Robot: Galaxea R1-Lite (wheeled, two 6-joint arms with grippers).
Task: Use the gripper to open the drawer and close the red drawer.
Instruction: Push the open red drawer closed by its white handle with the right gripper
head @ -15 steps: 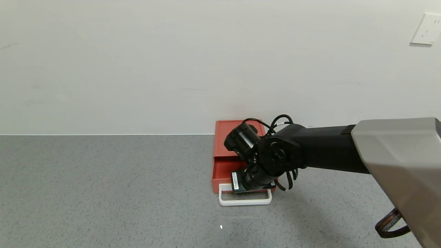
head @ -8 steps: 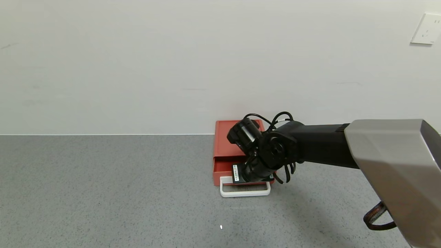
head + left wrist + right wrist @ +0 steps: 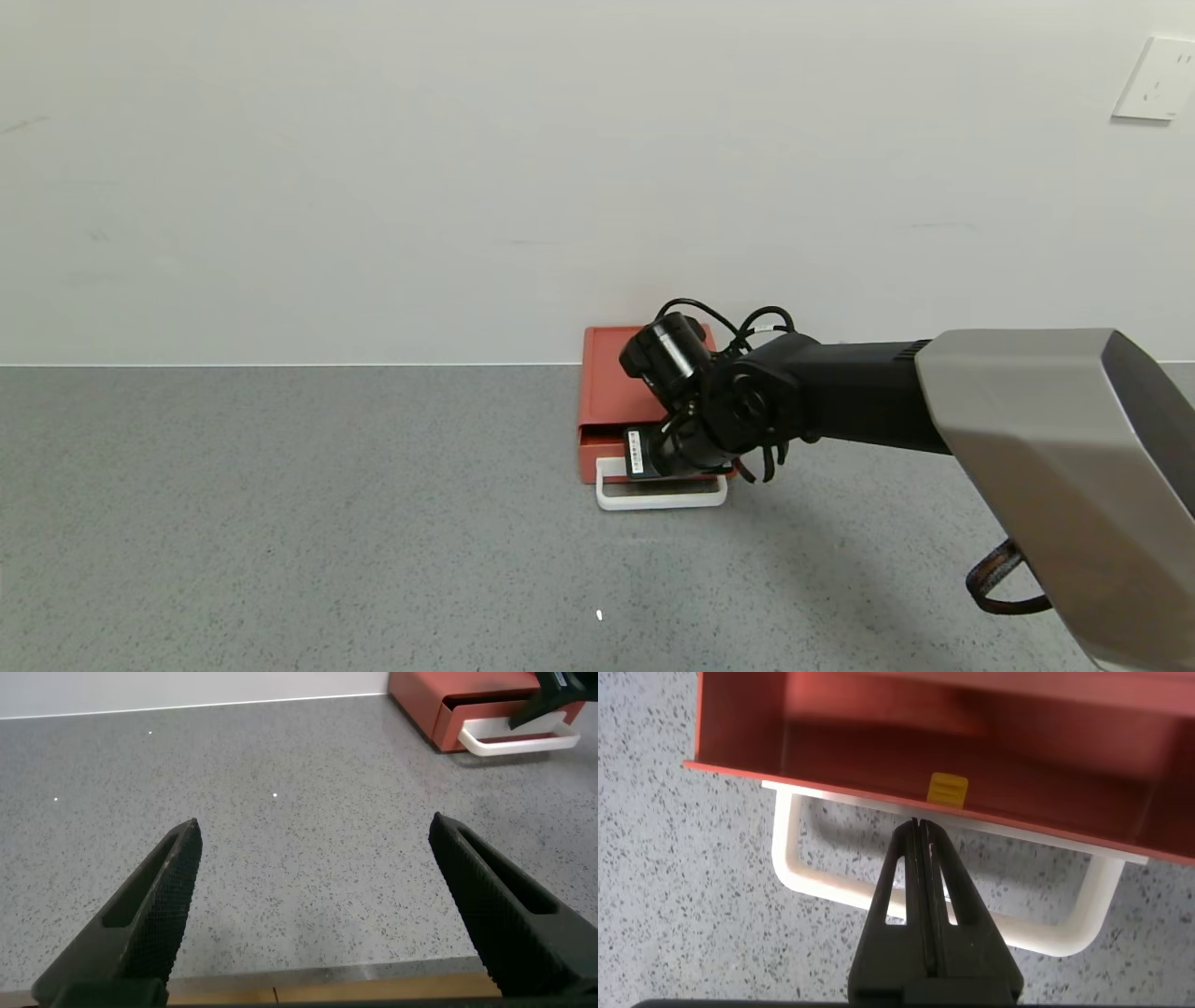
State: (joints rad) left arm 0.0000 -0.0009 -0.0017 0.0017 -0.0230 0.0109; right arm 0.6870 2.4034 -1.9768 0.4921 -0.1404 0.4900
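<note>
Right gripper (image 3: 665, 478): reached out over the counter (image 3: 280, 523) to the drawer front; the fingers (image 3: 920, 873) are seen pressed together, nothing pinched between them.
Fingertips: set against the front edge of the tray, inside the loop of the handle (image 3: 827, 885), whose white bars pass on either side of and behind the fingers.
Drawer (image 3: 611, 401): an orange-red flat box at the back of the counter, against the wall (image 3: 373, 187); it lies directly ahead of the right fingers.
Tray (image 3: 971, 756): seen pulled out only slightly from the box, its open red inside showing just beyond the fingertips in the right wrist view.
Yellow tab (image 3: 949, 789): a small piece on the tray's front wall, just past the fingertips and a little to one side.
Left gripper (image 3: 313, 859): held well above the bare counter, at its near edge, well apart from the drawer; its fingers (image 3: 159, 901) are spread wide, nothing between them.
Drawer from the left fingers: seen far ahead and off to the right (image 3: 448, 700), with the white handle sticking out from its front.
Socket (image 3: 1158, 79): a white plate on the wall, high and far from both grippers.
</note>
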